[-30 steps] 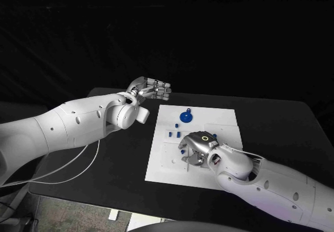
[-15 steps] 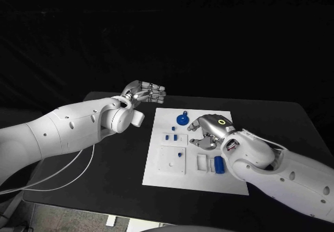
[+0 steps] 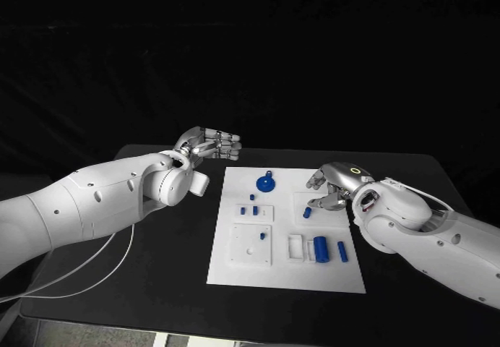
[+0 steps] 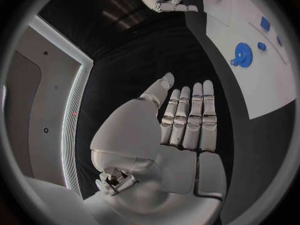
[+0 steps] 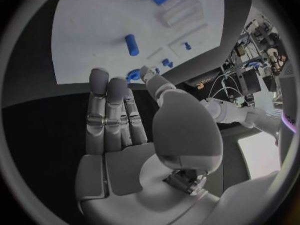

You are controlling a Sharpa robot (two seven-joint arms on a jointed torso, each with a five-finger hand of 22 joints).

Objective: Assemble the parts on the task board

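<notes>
Right hand above the board's right edge, nothing held

The task board [image 3: 245,264] lies at the centre of the frame with blue parts [image 3: 321,249] on it. The right hand [image 3: 332,189] hangs right of centre, fingers extended and holding nothing; a small blue peg [image 3: 308,212] lies just below it. The left hand [image 3: 212,144], upper left of the board, has fingers extended and is empty. I judge the peg is next: approach from above and pinch it squarely.

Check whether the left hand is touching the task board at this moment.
Apart. In the head view the left hand hangs beyond the task board's far left corner, with black table between them; the left wrist view shows the same gap beside the fingers.
</notes>
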